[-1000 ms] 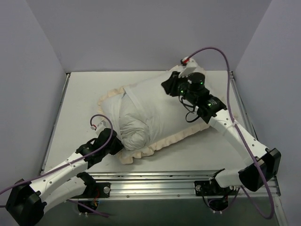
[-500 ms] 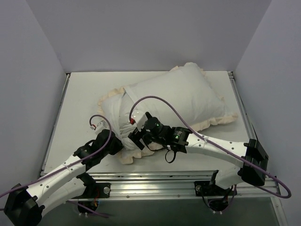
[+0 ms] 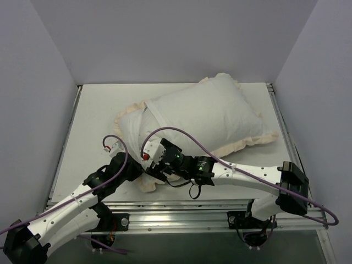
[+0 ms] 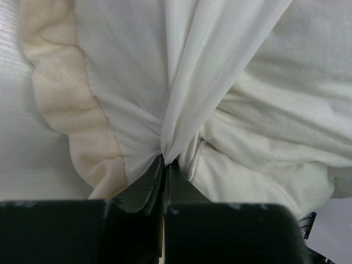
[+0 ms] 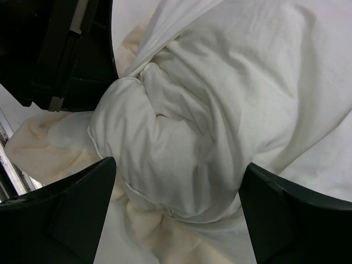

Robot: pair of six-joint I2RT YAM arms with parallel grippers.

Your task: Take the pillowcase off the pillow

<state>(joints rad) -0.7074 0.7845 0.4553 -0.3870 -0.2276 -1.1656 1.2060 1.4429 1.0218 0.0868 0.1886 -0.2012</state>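
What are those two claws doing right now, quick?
Left gripper: closed, pinching a fold of the pillowcase.
Right gripper: open, poised over the pillow, holding nothing.

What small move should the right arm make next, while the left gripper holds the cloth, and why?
Probably lower the right gripper and close it on the bulging end of the pillow. Its jaws are open, one on each side of that bulge, while the left gripper is shut on a fold of the pillowcase, so the cover seems anchored for a pull.
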